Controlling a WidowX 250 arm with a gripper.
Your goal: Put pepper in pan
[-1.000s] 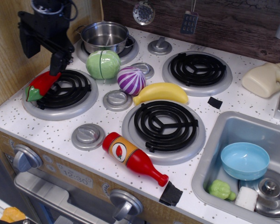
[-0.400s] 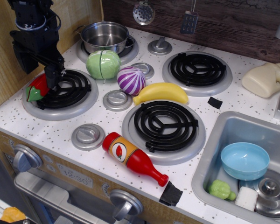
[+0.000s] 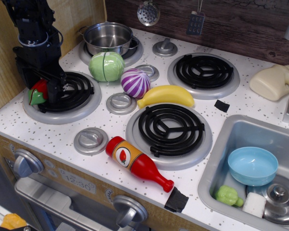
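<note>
My end effector (image 3: 47,88) sits low over the front-left burner, its black fingers straddling the small glossy red toy chili pepper (image 3: 37,91), whose green stem cap pokes out to the side. I cannot tell whether the fingers are pressing it yet; the body hides the contact. I judge it is low so the pepper can be pinched across its width. The shiny stainless-steel round pan (image 3: 108,37) stands behind and to one side, past the green cabbage (image 3: 106,66).
</note>
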